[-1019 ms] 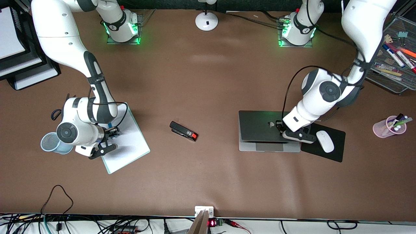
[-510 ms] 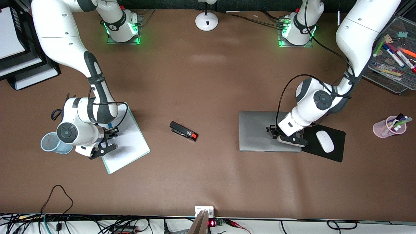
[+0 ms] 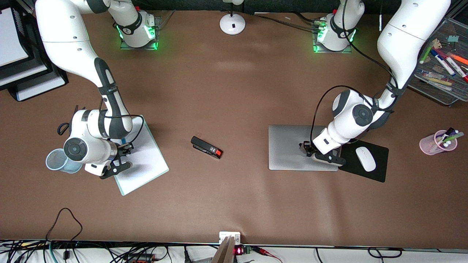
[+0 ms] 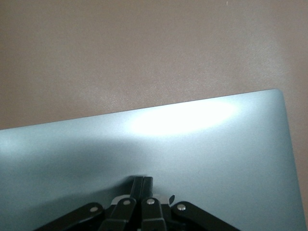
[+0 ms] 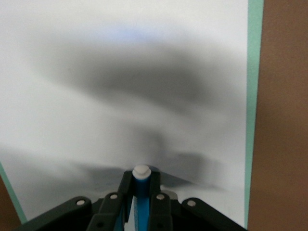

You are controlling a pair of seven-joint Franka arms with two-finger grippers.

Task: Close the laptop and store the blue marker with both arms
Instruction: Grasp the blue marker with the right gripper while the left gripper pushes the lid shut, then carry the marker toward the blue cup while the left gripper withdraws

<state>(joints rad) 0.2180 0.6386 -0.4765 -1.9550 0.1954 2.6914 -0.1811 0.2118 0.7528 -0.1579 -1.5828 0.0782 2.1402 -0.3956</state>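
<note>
Now left pincer point(image 3: 306, 149) on shut laptop point(image 3: 289, 146).

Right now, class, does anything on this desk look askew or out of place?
Mildly. The black stapler lies askew alone mid-table, and the whiteboard sits skewed. The laptop lies closed and square.

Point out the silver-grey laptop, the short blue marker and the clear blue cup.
silver-grey laptop point(image 3: 289, 146), front view, bare closed lid.
short blue marker point(image 5: 141, 185), right wrist view, blue barrel below white end.
clear blue cup point(image 3: 55, 160), front view, rim.
</note>
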